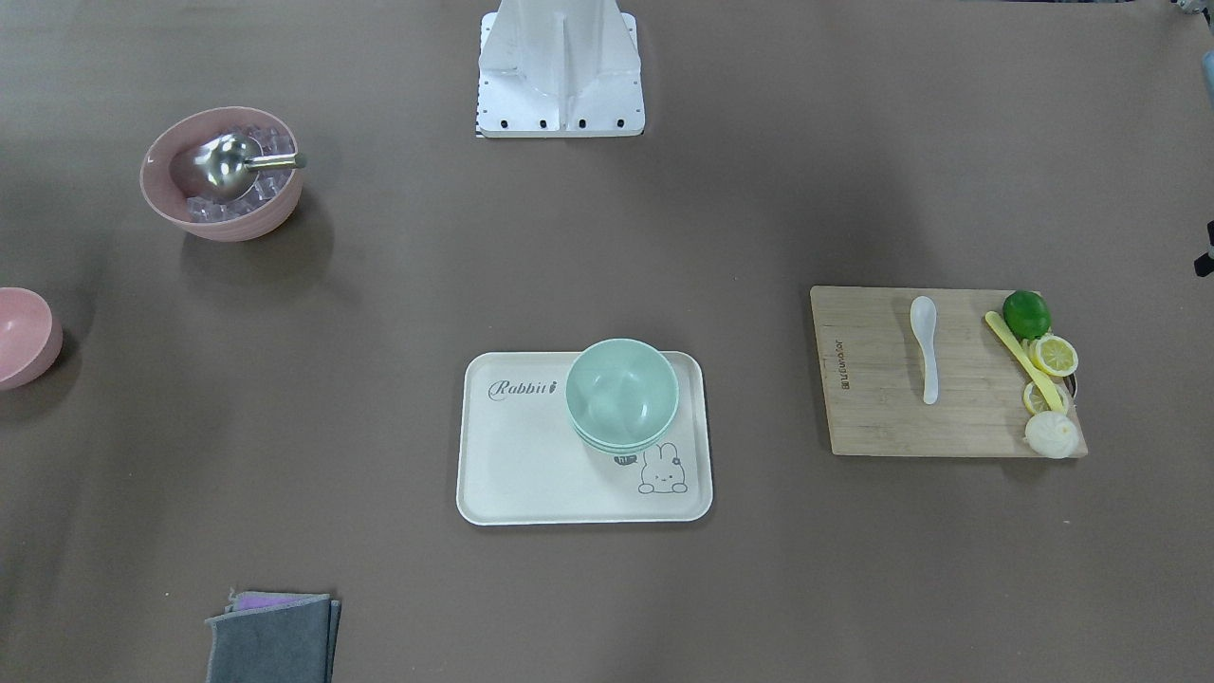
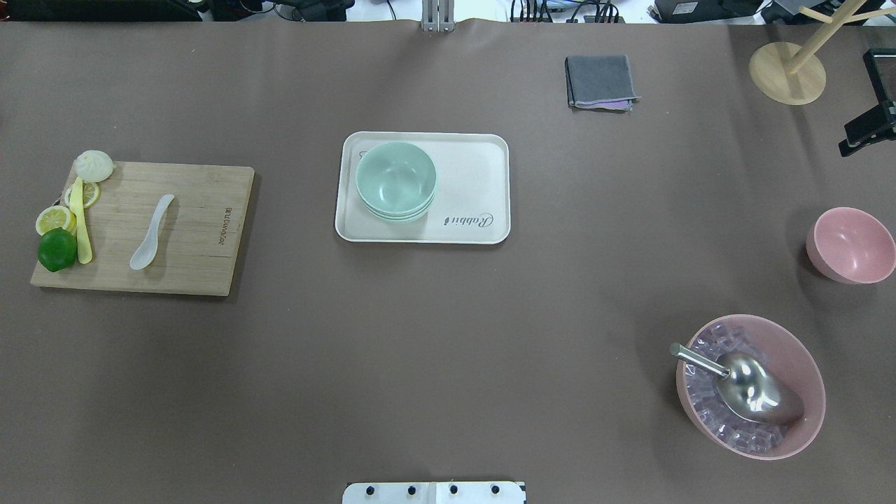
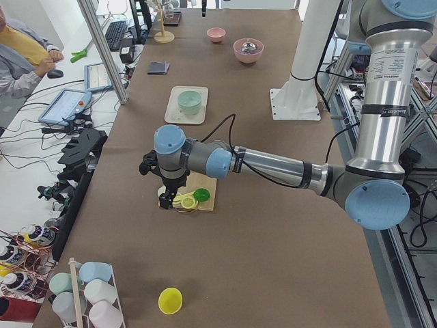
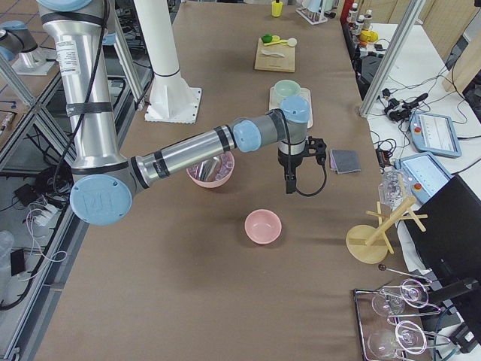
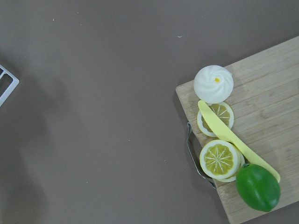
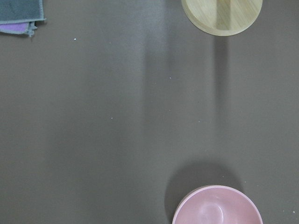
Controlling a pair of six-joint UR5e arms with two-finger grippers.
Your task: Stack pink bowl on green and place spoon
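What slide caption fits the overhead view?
Green bowls on centre tray, white spoon on cutting board, empty pink bowl far right.

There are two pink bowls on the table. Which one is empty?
The smaller pink bowl; the larger pink bowl holds ice cubes and a metal scoop.

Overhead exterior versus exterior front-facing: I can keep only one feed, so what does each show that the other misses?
Only overhead: the wooden stand at that view's top right, and the empty pink bowl nearly whole. Only front-facing: the rabbit drawing on the tray, and the robot's base pedestal rising. Both: the tray, stacked green bowls, white spoon on the cutting board, ice-filled pink bowl, grey cloth.
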